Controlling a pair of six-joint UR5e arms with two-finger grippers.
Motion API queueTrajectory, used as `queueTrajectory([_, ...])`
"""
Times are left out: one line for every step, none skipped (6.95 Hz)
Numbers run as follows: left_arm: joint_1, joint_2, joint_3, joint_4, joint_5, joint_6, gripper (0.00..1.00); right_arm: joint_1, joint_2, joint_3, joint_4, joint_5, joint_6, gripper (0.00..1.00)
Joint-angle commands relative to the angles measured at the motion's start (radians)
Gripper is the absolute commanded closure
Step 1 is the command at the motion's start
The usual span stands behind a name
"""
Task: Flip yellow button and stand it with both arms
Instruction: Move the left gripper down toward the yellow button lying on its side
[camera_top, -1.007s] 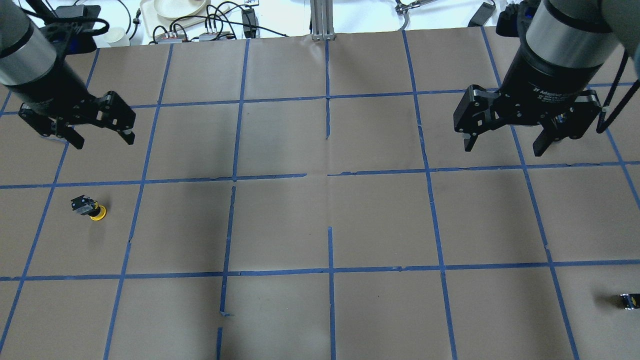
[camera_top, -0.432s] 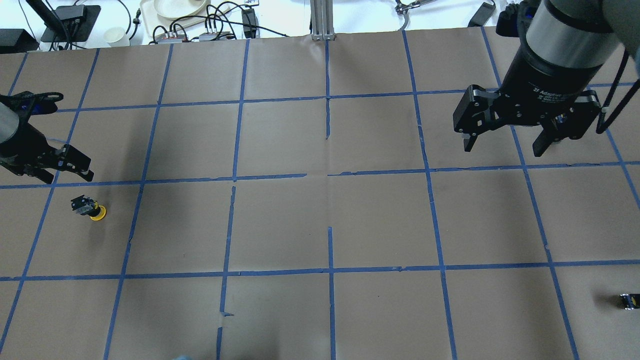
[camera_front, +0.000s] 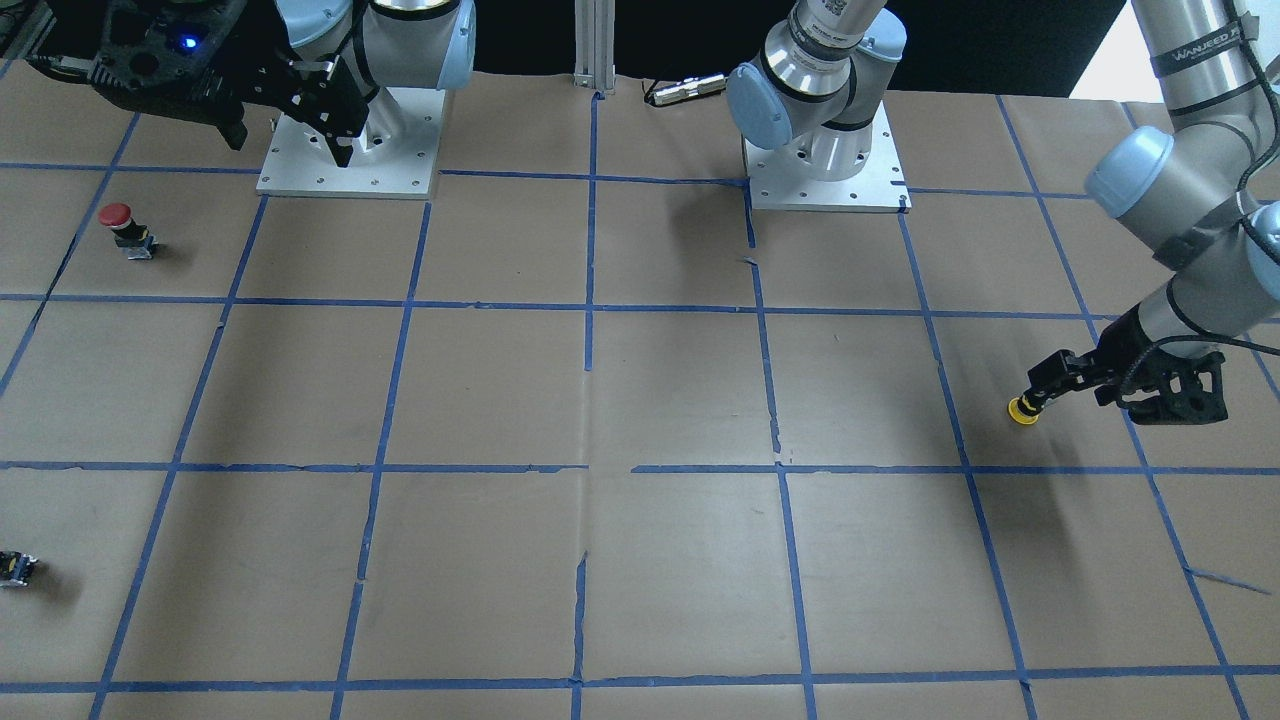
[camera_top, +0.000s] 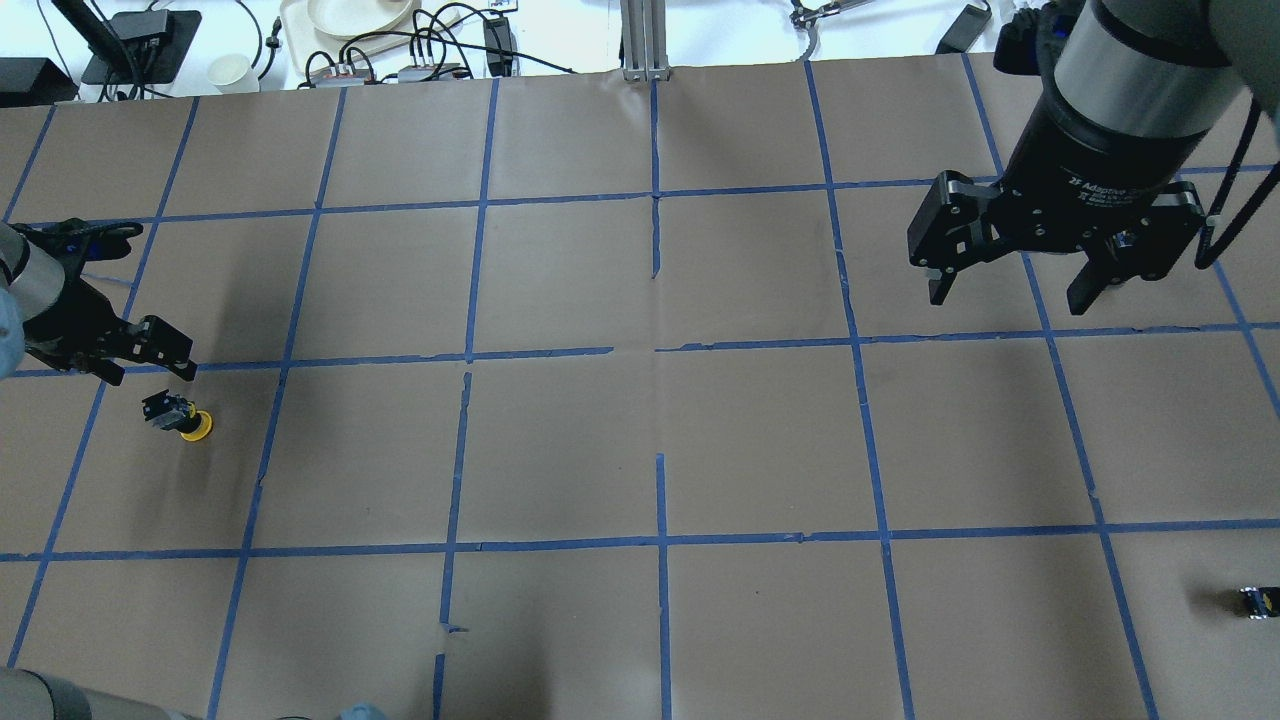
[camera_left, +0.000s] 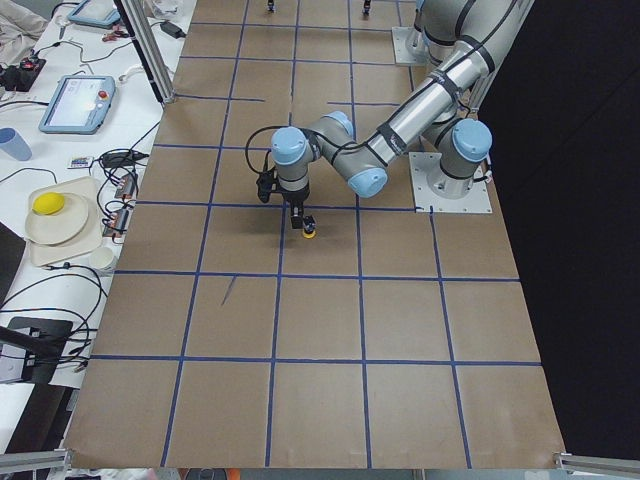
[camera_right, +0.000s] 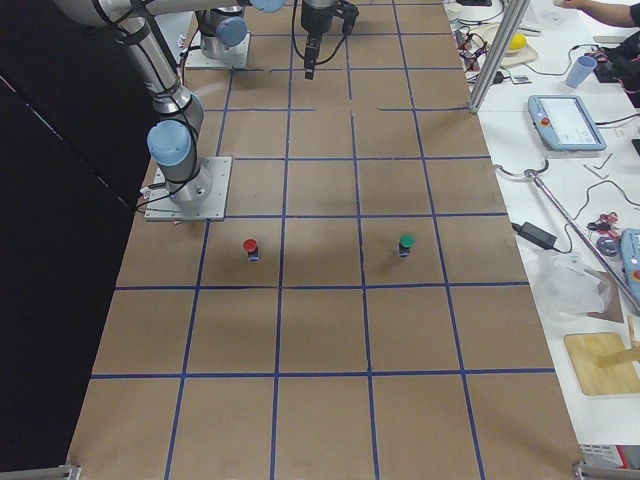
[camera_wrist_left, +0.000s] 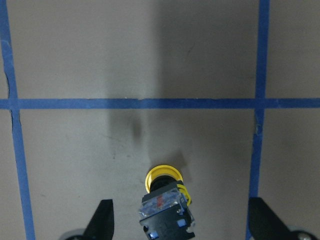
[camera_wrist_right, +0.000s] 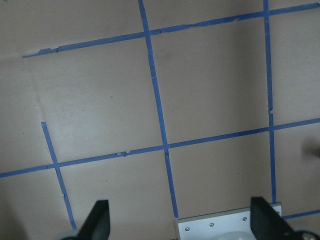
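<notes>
My left gripper (camera_top: 148, 376) sits low, pointing down, fingers spread and empty, just at 11 o'clock of the yellow button (camera_top: 181, 419), which stands upside down near the table's (camera_top: 560, 450) 9 o'clock edge. My right gripper (camera_top: 1010, 297) hangs high at 2 o'clock, also spread

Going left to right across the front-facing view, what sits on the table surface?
small black-and-yellow block → red-capped push-button → right arm's silver base plate → left arm's silver base plate → yellow-capped push-button
</notes>
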Motion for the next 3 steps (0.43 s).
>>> queueTrajectory([0.005,-0.010,-0.049,0.071,0.005,-0.075,0.05,0.000,0.000,0.001,-0.003,0.000,-0.005,0.00])
queueTrajectory([0.007,-0.007,-0.052,0.066,0.008,-0.095,0.05,0.000,0.000,0.001,-0.001,0.000,-0.005,0.00])
queueTrajectory([0.009,-0.008,-0.058,0.066,0.010,-0.106,0.05,0.000,0.000,0.001,-0.001,0.002,-0.004,0.00])
